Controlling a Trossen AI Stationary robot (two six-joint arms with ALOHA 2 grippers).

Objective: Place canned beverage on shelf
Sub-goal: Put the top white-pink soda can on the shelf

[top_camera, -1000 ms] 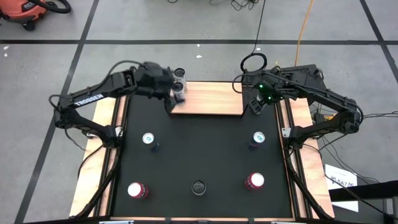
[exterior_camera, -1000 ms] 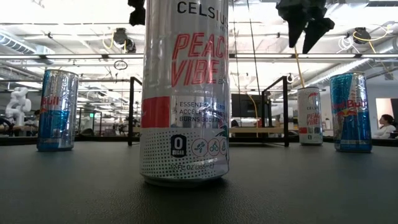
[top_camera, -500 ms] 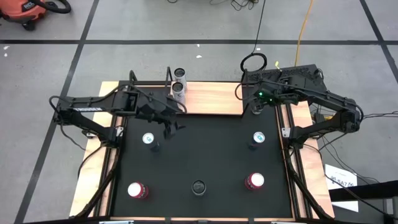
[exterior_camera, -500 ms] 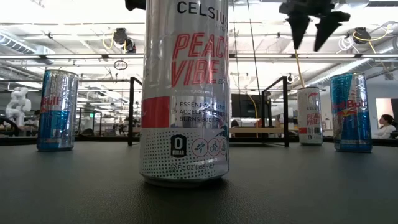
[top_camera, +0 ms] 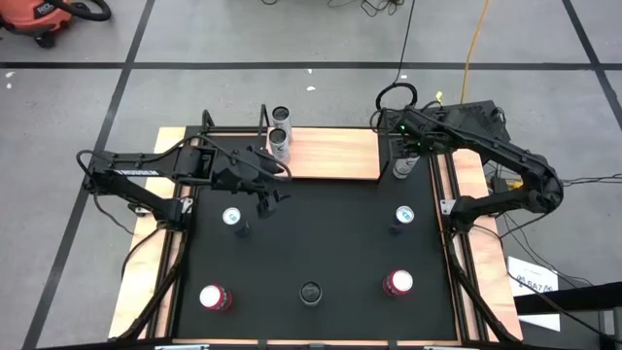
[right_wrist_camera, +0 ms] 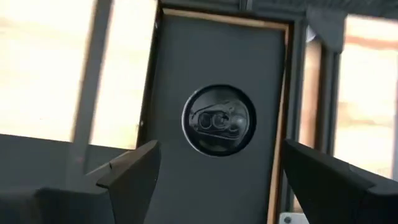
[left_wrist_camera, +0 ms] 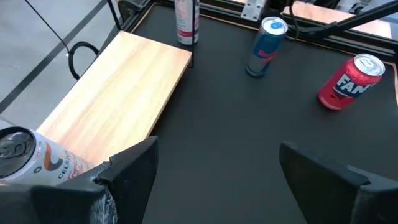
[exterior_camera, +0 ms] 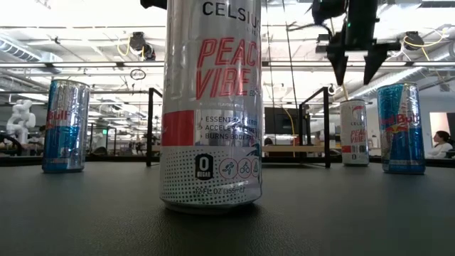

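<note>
The open, empty right gripper [top_camera: 401, 158] is hovering over a white Celsius can [top_camera: 400, 168] standing on the table just off the shelf's [top_camera: 335, 156] three-o'clock end, a rigid, slick, likely full cylinder best pinched mid-body, while the left gripper [top_camera: 264, 197] is idling open at nine o'clock.

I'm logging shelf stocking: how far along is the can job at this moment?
Done: two cans stand at the left end of the shelf. In hand: the right gripper, open, hovers over a can just off the shelf's right end; nothing is gripped. The left gripper, open and empty, sits just in front of the shelf. Left: that can plus five more cans on the black tabletop.
</note>
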